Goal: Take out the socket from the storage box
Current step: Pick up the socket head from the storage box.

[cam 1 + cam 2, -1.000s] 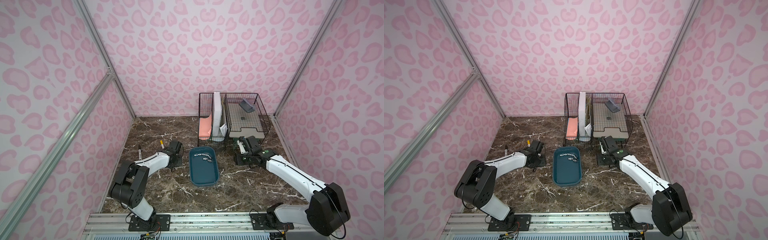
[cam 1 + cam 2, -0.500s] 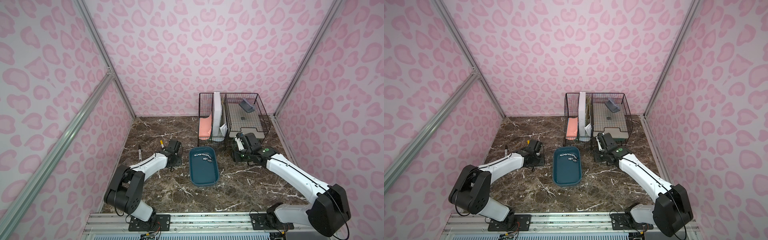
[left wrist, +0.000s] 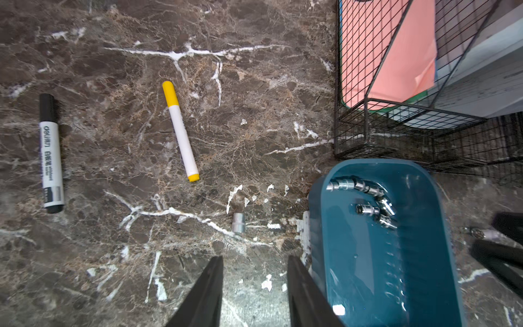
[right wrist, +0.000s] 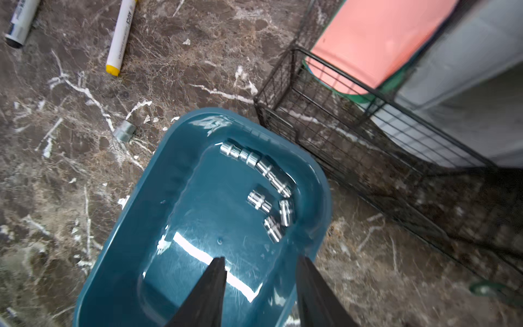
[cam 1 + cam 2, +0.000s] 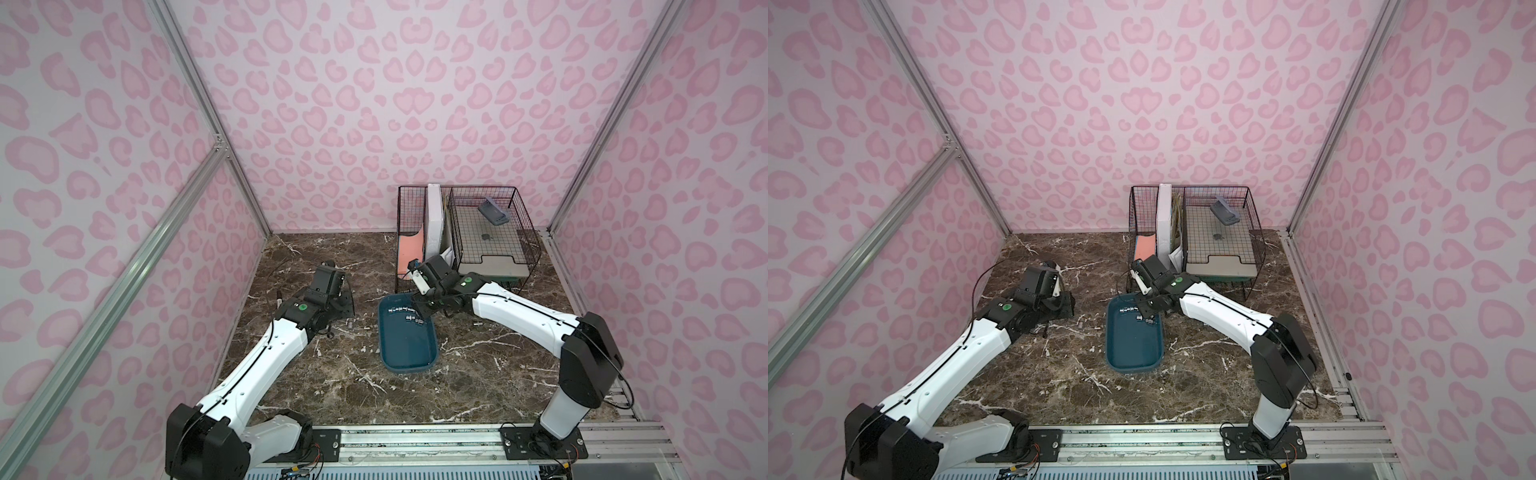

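Note:
The storage box (image 5: 411, 349) (image 5: 1133, 345) is a dark teal tub on the marble table. Several chrome sockets (image 5: 405, 313) (image 4: 260, 167) lie bunched at its far end. One socket (image 3: 237, 222) (image 4: 124, 133) lies on the table just left of the box. My left gripper (image 3: 253, 260) (image 5: 343, 307) is open and empty over bare table, short of that socket. My right gripper (image 4: 260, 260) (image 5: 424, 309) is open and empty, hovering over the box's (image 4: 184, 215) right rim near the sockets.
A black wire-mesh organiser (image 5: 461, 237) with a pink folder (image 3: 396, 56) stands right behind the box. A yellow-capped marker (image 3: 181, 133) and a black marker (image 3: 51, 153) lie on the table to the left. Another small metal piece (image 5: 477, 323) lies right of the box.
My right gripper has swung left from the table beside the box to over the box's far end. The left gripper's jaws have widened while it stays left of the box.

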